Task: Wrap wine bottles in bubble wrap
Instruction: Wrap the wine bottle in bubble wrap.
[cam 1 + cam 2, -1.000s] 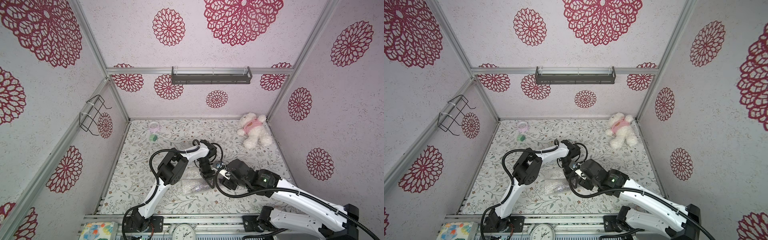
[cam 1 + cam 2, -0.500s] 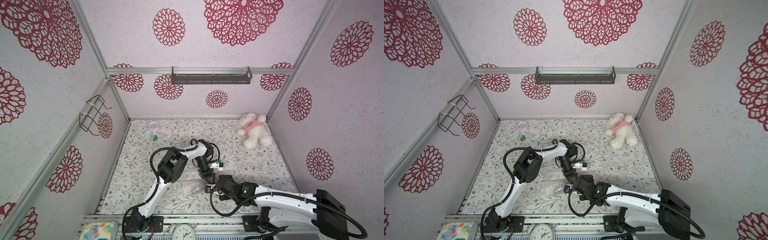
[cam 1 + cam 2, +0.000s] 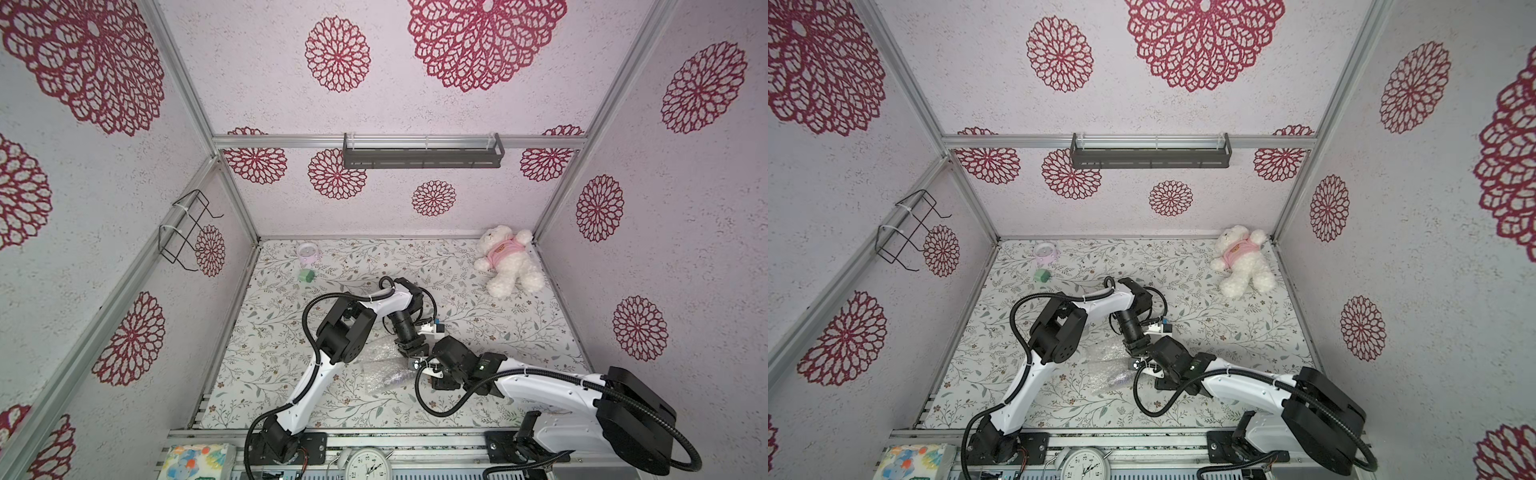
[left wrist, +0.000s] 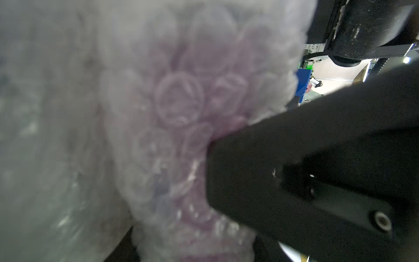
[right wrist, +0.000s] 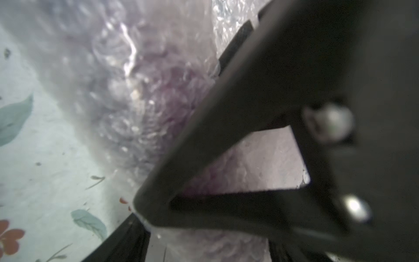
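The bubble wrap (image 3: 384, 370) (image 3: 1108, 365) lies as a whitish crinkly roll on the floral table, near the front middle. The wine bottle shows only as a purple tint through the wrap (image 4: 181, 102) (image 5: 172, 90). My left gripper (image 3: 411, 352) (image 3: 1137, 348) comes down from behind onto the roll's right end and is shut on it (image 4: 195, 249). My right gripper (image 3: 417, 365) (image 3: 1138, 365) reaches in from the right, just in front of the left one. Its jaws stand on either side of the same wrapped end (image 5: 208, 245), pressed against it.
A white piece with a blue part (image 3: 432, 329) on my left wrist sits just behind the grippers. A teddy bear (image 3: 509, 262) lies at the back right. A pink cup (image 3: 307, 252) and a green block (image 3: 306, 275) are at the back left. A wire rack (image 3: 185, 230) hangs on the left wall.
The right arm has swung down and toward the front, bringing its gripper from above to the roll's right end. The left gripper has stayed on the roll.
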Robot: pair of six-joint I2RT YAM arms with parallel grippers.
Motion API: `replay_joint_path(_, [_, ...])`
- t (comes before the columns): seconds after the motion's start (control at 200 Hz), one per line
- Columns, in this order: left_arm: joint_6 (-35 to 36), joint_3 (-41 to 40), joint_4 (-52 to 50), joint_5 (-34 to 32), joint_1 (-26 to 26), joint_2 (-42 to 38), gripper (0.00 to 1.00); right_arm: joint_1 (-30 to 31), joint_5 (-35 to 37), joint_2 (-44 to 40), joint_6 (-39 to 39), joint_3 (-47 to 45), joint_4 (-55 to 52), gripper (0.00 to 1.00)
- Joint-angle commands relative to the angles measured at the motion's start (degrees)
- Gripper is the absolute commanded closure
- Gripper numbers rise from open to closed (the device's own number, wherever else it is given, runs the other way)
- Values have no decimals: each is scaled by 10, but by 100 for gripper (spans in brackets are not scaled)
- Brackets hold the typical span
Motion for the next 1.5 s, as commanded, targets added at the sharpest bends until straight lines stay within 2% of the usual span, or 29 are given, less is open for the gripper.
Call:
replay_joint_path(0.0, [4,4,-21,-12,15,14,54,-11,-55,27,-8,12,-43,31])
replay_joint_path(0.175, [6,-3,-16,-9,24,5,50,-14,-78,53,-13,31,-84,43])
replay_joint_path(0.32, [-5,-17,3,-21,30,-12,35,-14,-100,75,-4,61,-146,50])
replay_joint_path(0.325, [-6,-17,4,-22,31,-13,33,-14,-101,75,-4,62,-148,50])
replay_joint_path(0.33, [-6,-17,4,-22,31,-14,19,-14,-101,76,-4,62,-150,50])
replay_joint_path(0.34, [-7,-18,6,-23,31,-15,4,-14,-103,77,-3,64,-154,50])
replay_joint_path(0.345, [-7,-18,7,-23,31,-16,1,-14,-104,78,-2,65,-156,50])
replay_joint_path(0.37, [-8,-20,8,-24,32,-20,3,-14,-106,80,0,68,-164,51])
replay_joint_path(0.56, [-18,-33,24,-35,49,-54,3,-14,-124,93,15,92,-214,56])
replay_joint_path(0.761, [-52,-72,79,-54,93,-141,3,-18,-152,106,25,106,-240,60])
replay_joint_path(0.861, [-85,-101,126,-89,122,-196,3,-27,-176,111,33,118,-253,61])
replay_joint_path(0.991, [-153,-150,209,-198,157,-269,3,-45,-213,115,41,130,-264,62])
replay_joint_path(1.056, [-184,-179,253,-288,169,-316,3,-57,-238,118,46,139,-267,62])
replay_joint_path(1.151, [-229,-255,358,-480,176,-394,3,-73,-267,129,54,158,-282,59])
replay_joint_path(1.251, [-239,-373,490,-583,178,-504,3,-87,-284,158,59,187,-306,58])
replay_joint_path(1.321, [-257,-439,557,-621,181,-570,3,-97,-301,179,61,204,-317,58])
replay_joint_path(1.406, [-241,-505,600,-623,184,-628,3,-111,-328,202,64,223,-329,59])
replay_joint_path(1.496, [-228,-534,596,-538,190,-661,3,-128,-351,225,71,244,-344,59])
